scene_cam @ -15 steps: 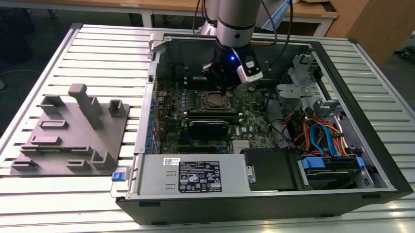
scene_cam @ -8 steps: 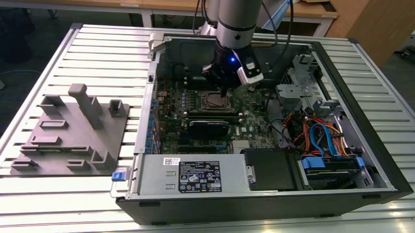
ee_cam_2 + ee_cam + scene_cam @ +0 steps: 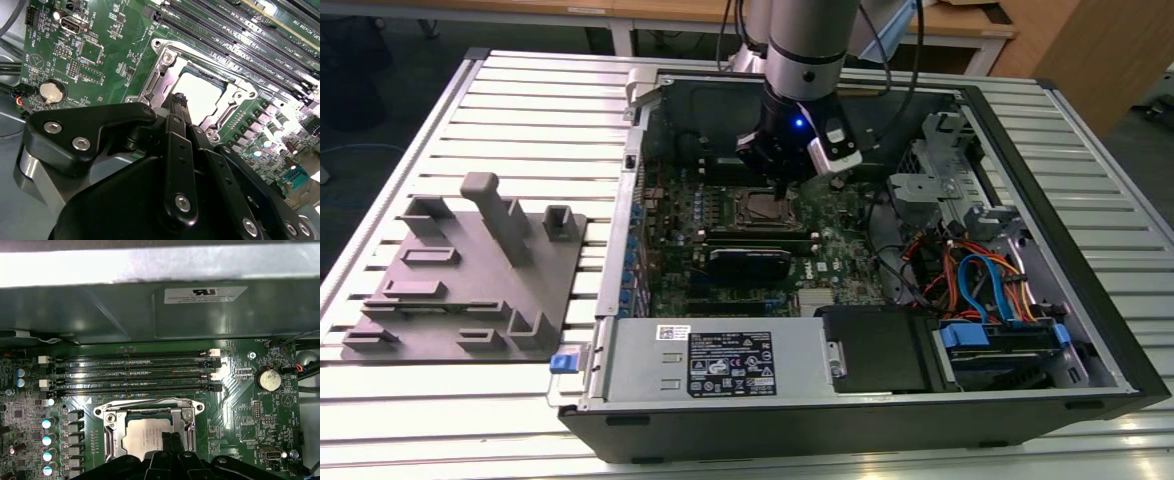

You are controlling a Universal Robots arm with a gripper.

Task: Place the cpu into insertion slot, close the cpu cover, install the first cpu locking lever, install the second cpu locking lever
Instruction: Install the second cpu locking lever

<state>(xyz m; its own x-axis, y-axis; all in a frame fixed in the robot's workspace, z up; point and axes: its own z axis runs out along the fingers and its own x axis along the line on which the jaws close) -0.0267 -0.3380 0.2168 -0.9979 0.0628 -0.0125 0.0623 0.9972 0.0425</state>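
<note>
Dull silver-grey square cpu (image 3: 146, 436) seated in silver-rimmed insertion slot (image 3: 107, 440), thin silver metal cpu cover (image 3: 150, 406) closed over it (window exposing chip); black tool (image 3: 177, 102) clenched, empty, just above.

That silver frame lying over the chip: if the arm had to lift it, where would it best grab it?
Probably by one outer edge of the cpu cover, coming down from above. It is a thin plate lying flat over the cpu, and its big window leaves only the narrow rim as metal to pinch. The jaws would likely need to catch that rim edge-on.
</note>
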